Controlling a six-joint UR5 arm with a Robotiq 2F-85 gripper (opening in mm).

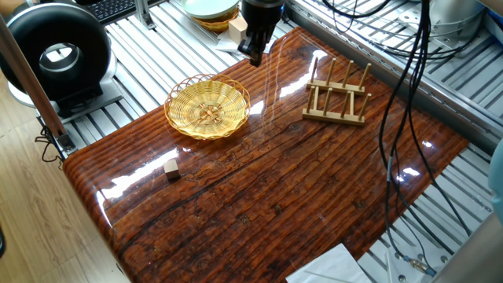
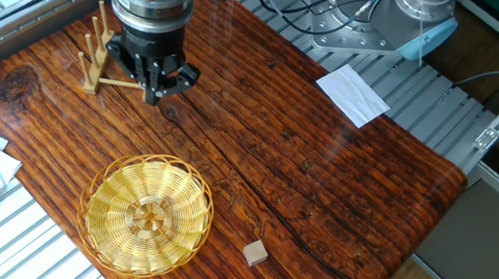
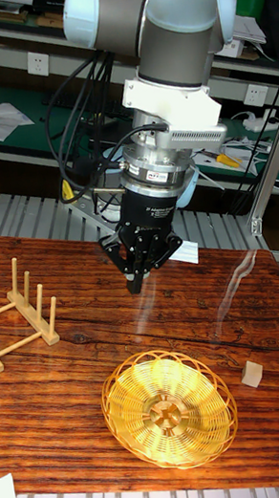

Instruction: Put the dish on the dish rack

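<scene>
The pincer (image 3: 138, 280) hangs above the bench (image 1: 275, 204), pointing down, near the middle of the tall view. Its fingers come together at the tips with no gap visible, and it holds nothing and touches nothing. In one fixed view the pincer (image 1: 255, 56) sits at the top centre of the frame; in the other fixed view the pincer (image 2: 155, 92) is at the upper left, partly in front of the rack.

The dish (image 3: 169, 409), a round yellow woven basket-plate, lies flat on the bench in the lower middle of the tall view, below the pincer and apart from it. In one fixed view the dish (image 1: 207, 107) is left of centre; in the other, the dish (image 2: 146, 213) is at the lower left.

The dish rack (image 1: 338, 96) stands upright in the upper right of one fixed view, well apart from the dish, its pegs bare. A small wooden block (image 1: 171, 167) rests on the bench near the dish. A white sheet of paper (image 2: 353, 94) lies beyond the bench edge.
</scene>
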